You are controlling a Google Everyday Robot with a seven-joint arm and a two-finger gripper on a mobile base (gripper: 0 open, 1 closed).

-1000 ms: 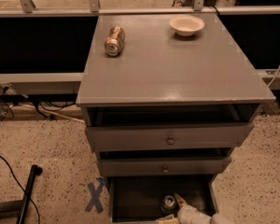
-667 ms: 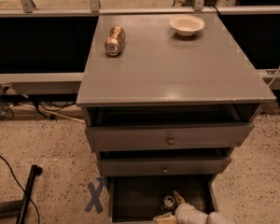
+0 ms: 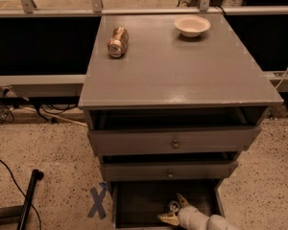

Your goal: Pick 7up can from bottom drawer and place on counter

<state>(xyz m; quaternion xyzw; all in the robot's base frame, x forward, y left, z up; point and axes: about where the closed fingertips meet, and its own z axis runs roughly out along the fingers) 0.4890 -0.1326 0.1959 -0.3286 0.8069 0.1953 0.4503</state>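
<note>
The bottom drawer is pulled open and shows a dark inside. The 7up can stands in it, and only its silver top shows. My gripper reaches into the drawer from the lower right. Its yellowish fingers are spread, one on each side of the can. The counter is the broad grey cabinet top above.
A golden-brown can lies on its side at the counter's back left. A white bowl sits at the back right. The two upper drawers are slightly open. A blue X mark and a black pole are on the floor at the left.
My gripper has moved a little further into the drawer, and its fingers now flank the can.
</note>
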